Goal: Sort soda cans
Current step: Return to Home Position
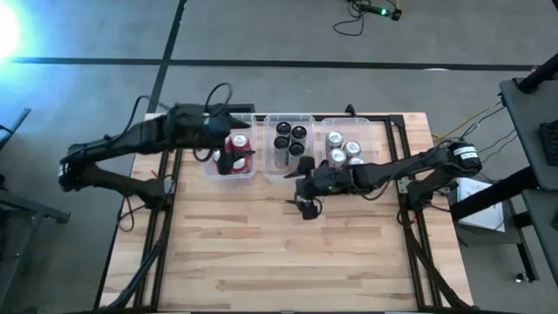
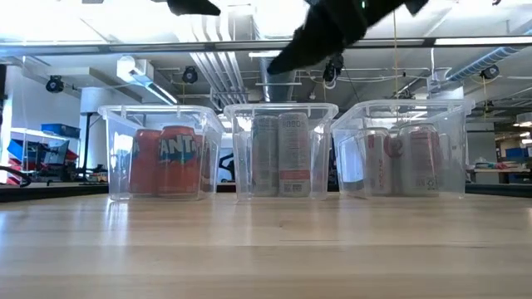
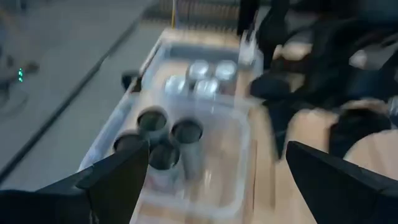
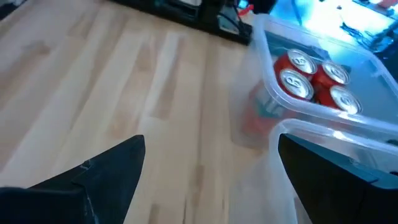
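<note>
Overhead, left pincer (image 3: 217, 148) and right pincer (image 4: 210, 140) gape empty above the plank table (image 1: 261, 253), ceiling pipes (image 2: 212, 71) beyond

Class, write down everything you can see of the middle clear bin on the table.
The middle bin is a clear rectangular plastic tub with a thicker rim, open-topped and upright on the wooden table near its far edge, between two similar bins that stand close beside it; whether they touch is unclear. Inside stand several dark-topped cans, upright, their sides grey seen through the wall.
</note>
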You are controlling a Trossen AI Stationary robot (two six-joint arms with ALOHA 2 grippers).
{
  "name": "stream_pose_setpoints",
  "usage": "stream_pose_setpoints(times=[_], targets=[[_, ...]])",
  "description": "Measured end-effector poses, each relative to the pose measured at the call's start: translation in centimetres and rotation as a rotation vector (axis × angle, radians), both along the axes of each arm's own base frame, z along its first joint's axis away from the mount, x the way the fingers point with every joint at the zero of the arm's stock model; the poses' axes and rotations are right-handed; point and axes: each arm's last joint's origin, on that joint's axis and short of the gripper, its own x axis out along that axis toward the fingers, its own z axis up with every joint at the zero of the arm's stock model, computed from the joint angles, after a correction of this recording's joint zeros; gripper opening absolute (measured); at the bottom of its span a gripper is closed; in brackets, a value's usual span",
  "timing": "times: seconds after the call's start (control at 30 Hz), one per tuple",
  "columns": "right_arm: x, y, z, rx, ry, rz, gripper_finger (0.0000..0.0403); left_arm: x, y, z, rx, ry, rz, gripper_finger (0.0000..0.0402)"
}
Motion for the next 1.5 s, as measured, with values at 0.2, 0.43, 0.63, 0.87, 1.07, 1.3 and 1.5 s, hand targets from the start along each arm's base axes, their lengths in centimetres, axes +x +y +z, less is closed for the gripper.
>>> stream_pose_setpoints(times=[0.2, 0.43, 0.63, 0.87, 1.07, 1.3, 1.5], targets=[[-1.2, -1.9, -1.9, -0.001, -0.087, -0.041, 0.031, -2.0, -0.8, -3.1, 0.075, -0.206, -0.009, 0.0362], [-7.2, -1.5, -2.4, -0.014, -0.255, -0.126, 0.0202, -2.2, -1.9, -8.8, -0.009, -0.373, -0.08, 0.0362], [-15.2, -1.7, -1.8, -0.038, -0.334, -0.194, 0.0147, -3.0, -5.4, -13.0, 0.015, -0.544, -0.236, 0.0362], [-23.8, -3.6, -1.4, 0.099, -0.482, -0.232, 0.0112, -5.4, -7.3, -19.0, -0.076, -0.623, -0.242, 0.0362], [-25.4, -4.0, -4.1, 0.202, -0.598, -0.206, 0.0075, -9.1, -6.7, -23.3, -0.106, -0.767, -0.166, 0.0362], [-25.4, -4.2, -5.8, 0.244, -0.586, -0.242, 0.0014, -9.6, -5.5, -22.9, -0.132, -0.632, -0.167, 0.0362], [-25.6, -4.2, -6.7, 0.233, -0.606, -0.237, 0.001, -11.9, -4.9, -24.1, -0.096, -0.597, -0.145, 0.0362]])
